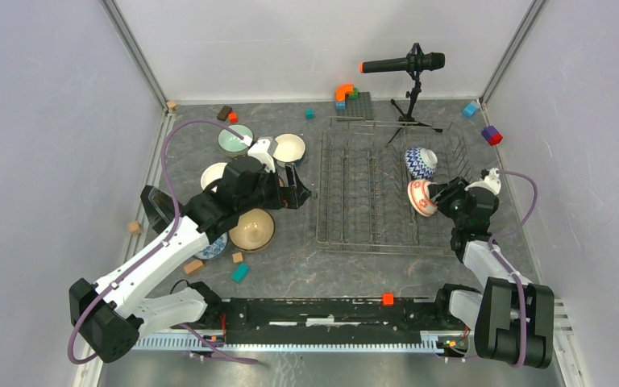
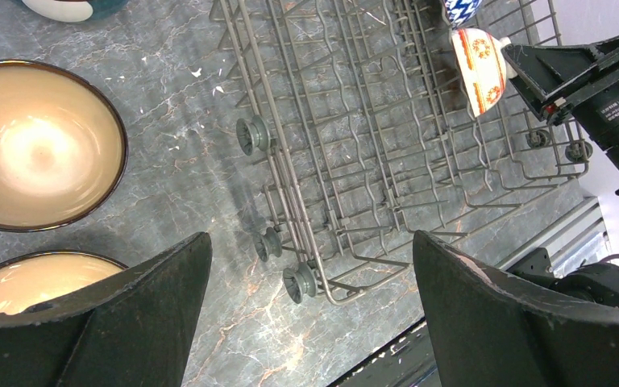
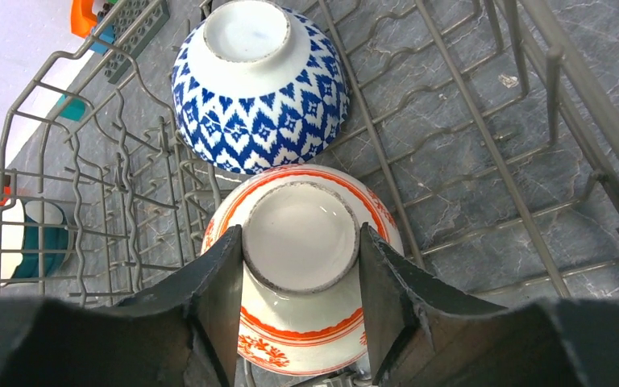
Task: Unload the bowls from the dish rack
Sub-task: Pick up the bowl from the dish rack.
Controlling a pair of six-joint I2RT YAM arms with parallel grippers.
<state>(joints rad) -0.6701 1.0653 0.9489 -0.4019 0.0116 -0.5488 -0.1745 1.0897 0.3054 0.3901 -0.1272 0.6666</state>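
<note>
The grey wire dish rack holds two bowls on edge at its right side: a blue-white zigzag bowl and, nearer me, a red-white patterned bowl. My right gripper is shut on the red-white bowl, one finger pressed against each side of its foot ring. My left gripper hangs open and empty over the table beside the rack's left front corner. Several bowls sit on the table left of the rack, among them a tan one and a pale green one.
A microphone on a tripod stands behind the rack. A grey studded plate with an orange block lies at the back. Small toy blocks are scattered about, such as a teal one and a purple one.
</note>
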